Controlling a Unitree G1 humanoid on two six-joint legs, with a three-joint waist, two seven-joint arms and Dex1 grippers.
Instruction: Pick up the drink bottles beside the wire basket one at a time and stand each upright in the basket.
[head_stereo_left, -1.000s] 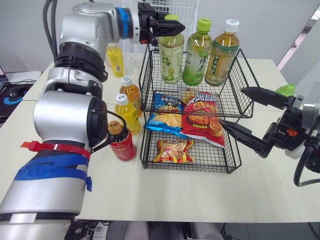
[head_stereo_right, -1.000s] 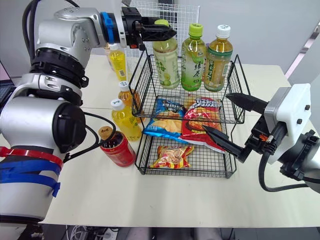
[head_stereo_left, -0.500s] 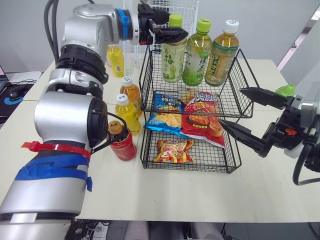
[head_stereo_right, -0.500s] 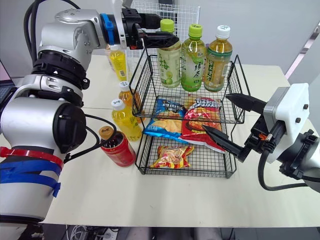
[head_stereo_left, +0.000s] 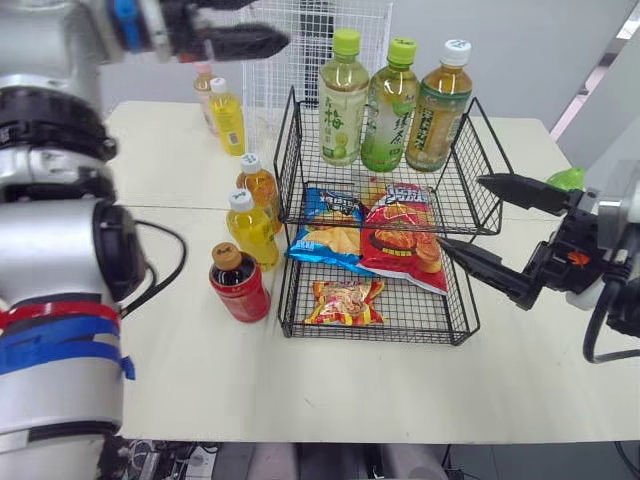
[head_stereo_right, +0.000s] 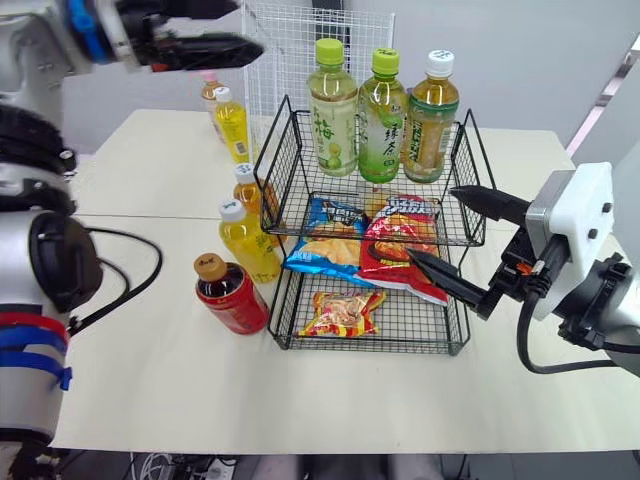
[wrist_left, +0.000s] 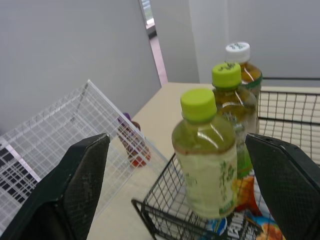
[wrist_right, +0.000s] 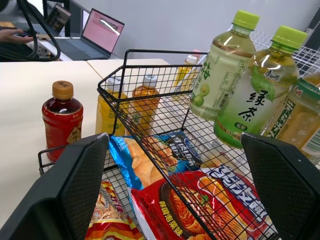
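Right pincer (head_stereo_left: 460, 212) hangs low at the basket's right side, fingers spread wide, holding nothing; it sits clear of the left-hand work, likely parked.

Nearest loose bottle: red drink bottle (head_stereo_left: 238, 285) with a brown cap, upright on the bench (head_stereo_left: 330, 385) just beside the lower left corner of the wire basket (head_stereo_left: 284, 160). Behind it a yellow bottle (head_stereo_left: 250, 228), then an amber bottle (head_stereo_left: 260, 185), both upright and tight against the basket's left wall, in easy reach for the left arm.

Basket has two tiers. Lower tier holds a small snack bag (head_stereo_left: 345, 300). A blue chip bag (head_stereo_left: 330, 232) and a red chip bag (head_stereo_left: 405, 240) lean there too, beneath the upper tier, leaving the upper tier for drinks. Three green-tea bottles (head_stereo_left: 388, 105) stand up there upright, side by side, so that part looks done.

Further back on the bench: a second yellow bottle (head_stereo_left: 226, 115) and a pink-capped bottle (head_stereo_left: 204, 80), apart from the basket.

Left pincer (head_stereo_left: 266, 22) is high at the far left, spread and empty, probably between picks. Five bottles seem left.
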